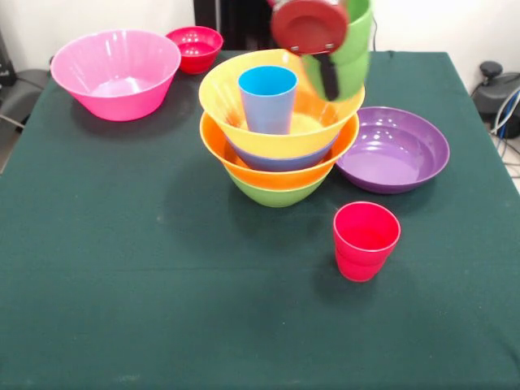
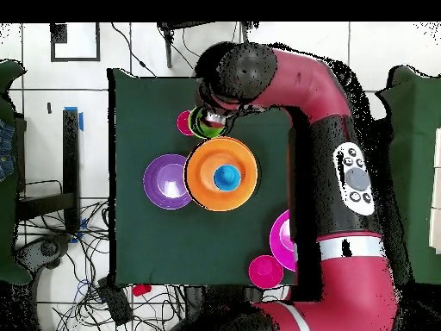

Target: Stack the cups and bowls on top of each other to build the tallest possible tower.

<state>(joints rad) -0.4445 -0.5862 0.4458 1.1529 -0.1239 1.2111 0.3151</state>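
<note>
The tower [image 1: 279, 134] stands mid-table: a green bowl as base, then an orange bowl, a blue bowl and a yellow-orange bowl on top. A light blue cup [image 1: 267, 97] stands upright in the top bowl. From above, the tower [image 2: 207, 185] shows as an orange disc with the blue cup [image 2: 226, 177] in it. My gripper [image 1: 331, 75] hangs at the top edge, shut on the green cup [image 1: 354, 50], which it holds tilted high up in front of the tower. The overhead view shows the gripper [image 2: 209, 121] and the green cup [image 2: 201, 127] beside the tower. The red cup [image 1: 366, 241] stands upright, alone, in front.
A wide purple bowl [image 1: 393, 149] lies right of the tower, almost touching it. A large pink bowl [image 1: 115, 73] and a small red bowl [image 1: 195, 47] stand at the far left. The red cup [image 2: 183, 121] stands close to the gripper in the overhead view.
</note>
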